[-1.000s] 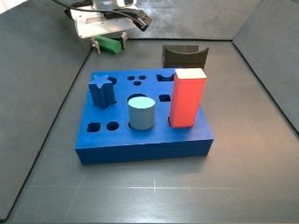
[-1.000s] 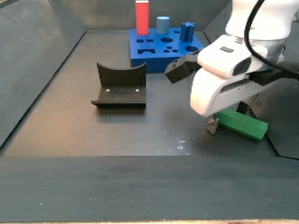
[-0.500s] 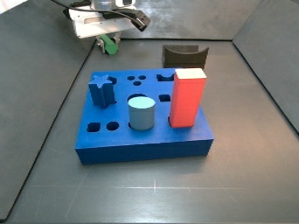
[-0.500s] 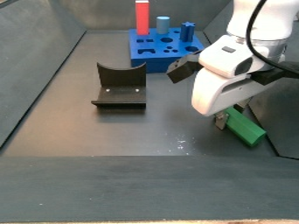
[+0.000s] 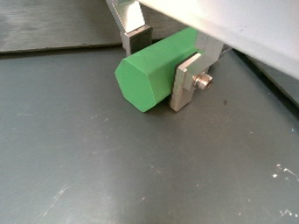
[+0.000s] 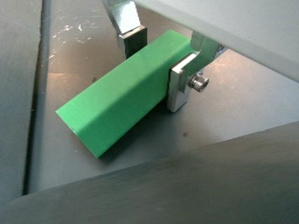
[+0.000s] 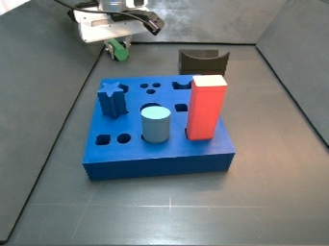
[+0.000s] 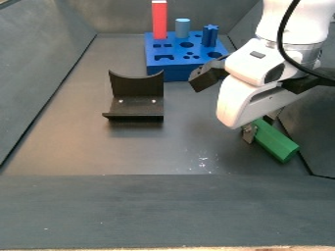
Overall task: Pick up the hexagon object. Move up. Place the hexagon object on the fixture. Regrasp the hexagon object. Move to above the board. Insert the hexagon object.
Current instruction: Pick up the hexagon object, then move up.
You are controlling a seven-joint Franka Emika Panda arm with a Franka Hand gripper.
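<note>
The hexagon object (image 5: 142,77) is a green bar lying on the dark floor, and it also shows in a wrist view (image 6: 107,112). My gripper (image 5: 160,61) straddles it, with one silver finger (image 5: 187,80) flat against its side and the other (image 5: 133,37) at its opposite side. The jaws look closed on the bar (image 8: 276,143), low at the floor near the wall. In a side view my gripper (image 7: 118,45) is behind the board (image 7: 141,161). The fixture (image 8: 133,96) stands apart from it, and it also shows in a side view (image 7: 202,61).
The blue board (image 8: 167,59) holds a tall red block (image 7: 207,108), a pale blue cylinder (image 7: 156,124) and a blue star-shaped piece (image 7: 111,99). Tray walls rise close beside the gripper (image 8: 252,133).
The green bar turned from lying crosswise to pointing more obliquely between one second and half a second ago. Since then nothing has visibly moved.
</note>
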